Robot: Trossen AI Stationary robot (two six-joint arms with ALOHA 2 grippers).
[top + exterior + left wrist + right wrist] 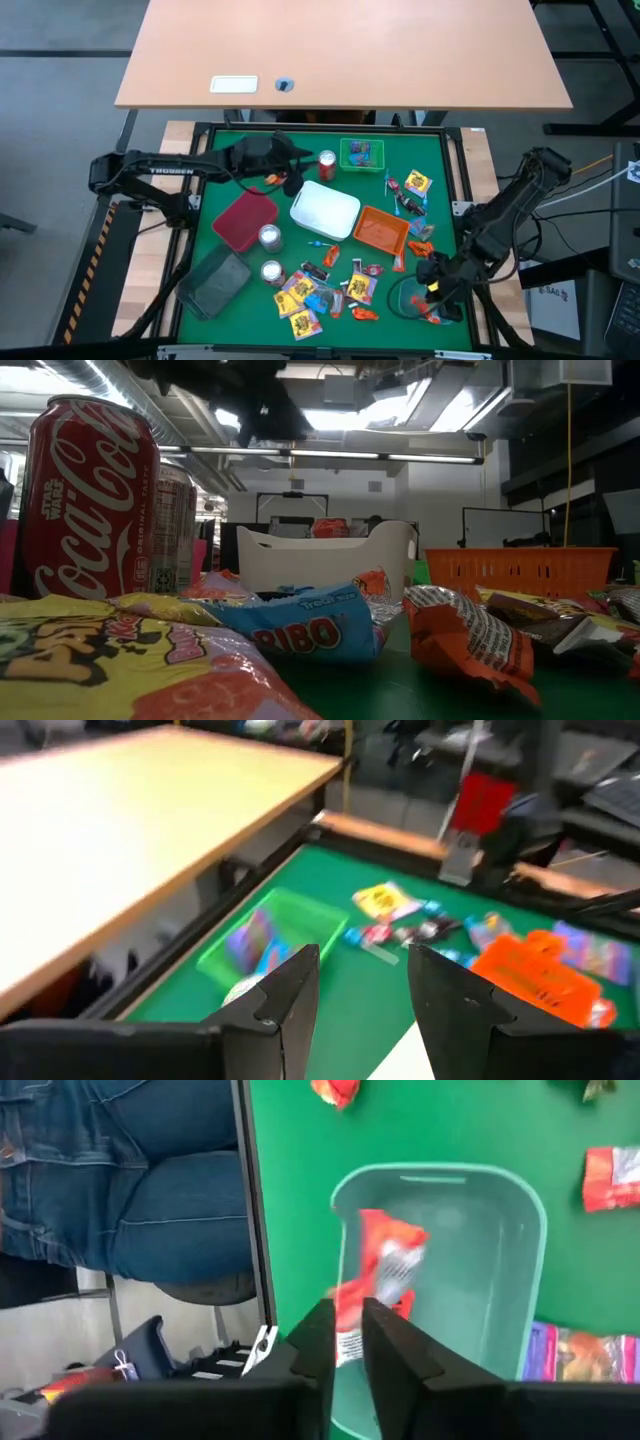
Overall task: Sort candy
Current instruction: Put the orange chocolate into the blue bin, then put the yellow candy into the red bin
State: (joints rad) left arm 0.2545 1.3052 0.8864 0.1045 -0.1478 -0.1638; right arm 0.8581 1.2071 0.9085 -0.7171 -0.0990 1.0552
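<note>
Candy lies scattered on the green mat: yellow, blue and orange packets [320,295] near the front, more [413,190] at the right, seen close up in the low view [310,625]. My right gripper [437,287] hangs over the teal tray [405,305] at the front right, shut on an orange-red packet [385,1265]. My left gripper [290,172] stands open above the mat beside the red can [327,163], with nothing between its fingers [290,1000]. It faces the green tray [265,935], which holds candy. My right gripper pinches one end of the orange-red packet [352,1338] between its two fingertips, coming from above and slanting down. The rest of the packet sticks out past the fingertips over the inside of the teal tray [500,1280]. Whether it touches the tray's floor cannot be told.
On the mat stand a white tray [325,208], an orange tray [381,230], a dark red tray [245,220] and a grey tray [215,283]. Two silver-topped cans [269,237] are on the mat. A wooden table [340,50] lies beyond. A person's jeans [120,1180] show past the mat's edge.
</note>
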